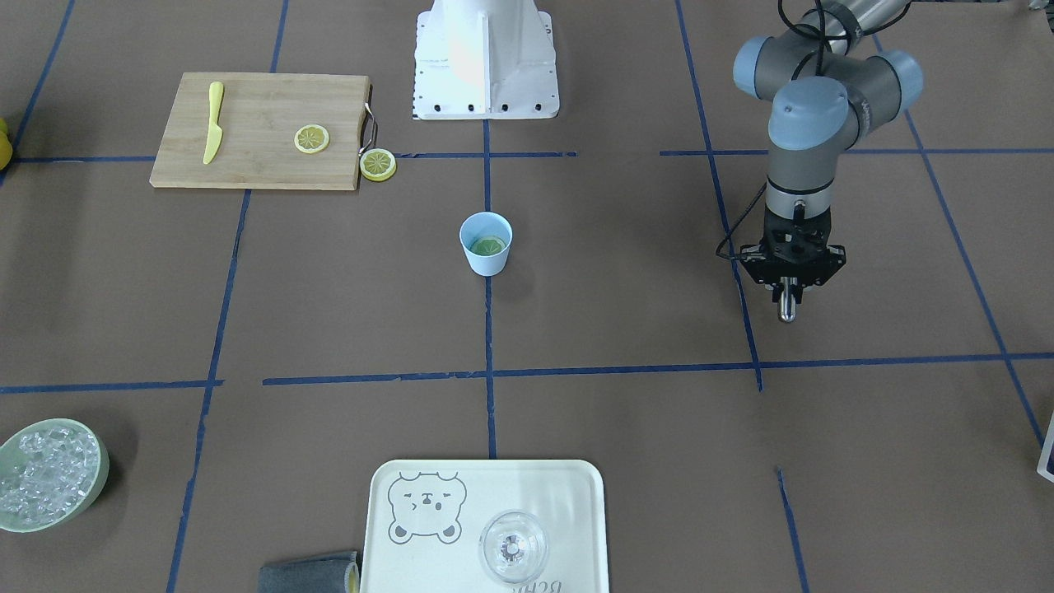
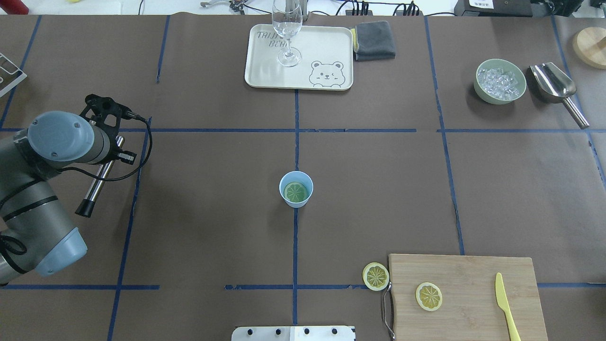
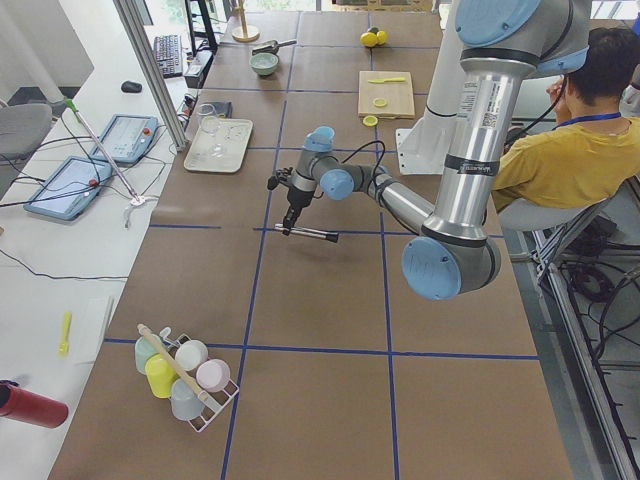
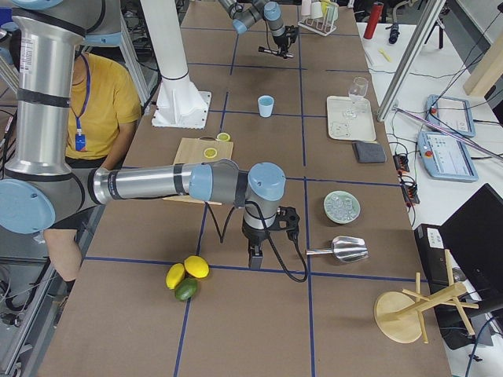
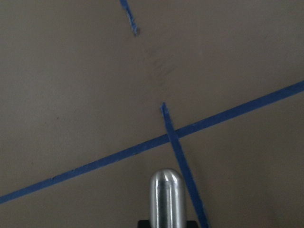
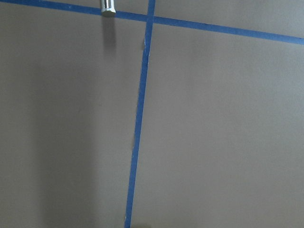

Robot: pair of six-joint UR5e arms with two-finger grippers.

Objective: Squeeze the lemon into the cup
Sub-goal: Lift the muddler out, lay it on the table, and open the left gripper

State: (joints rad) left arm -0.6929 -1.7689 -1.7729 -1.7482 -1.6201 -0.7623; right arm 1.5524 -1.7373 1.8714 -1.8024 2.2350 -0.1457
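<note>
The light-blue cup (image 1: 486, 257) stands upright at the table's centre, also in the overhead view (image 2: 289, 180). A lemon slice (image 2: 296, 192) lies flat inside it, looking greenish. Two more lemon slices lie apart: one (image 1: 311, 138) on the cutting board, one (image 1: 378, 165) on the table at the board's corner. My left gripper (image 1: 789, 288) is shut on a metal rod (image 2: 102, 173) with a black end, far from the cup on my left side. My right gripper (image 4: 255, 255) shows only in the exterior right view, near the scoop; I cannot tell whether it is open or shut.
A wooden cutting board (image 1: 259, 107) holds a yellow knife (image 1: 213, 122). A white bear tray (image 1: 560, 494) carries a clear glass (image 1: 512, 545), with a grey cloth (image 1: 309, 574) beside it. A green bowl of ice (image 2: 487, 94) and a metal scoop (image 2: 554, 83) sit at the far right.
</note>
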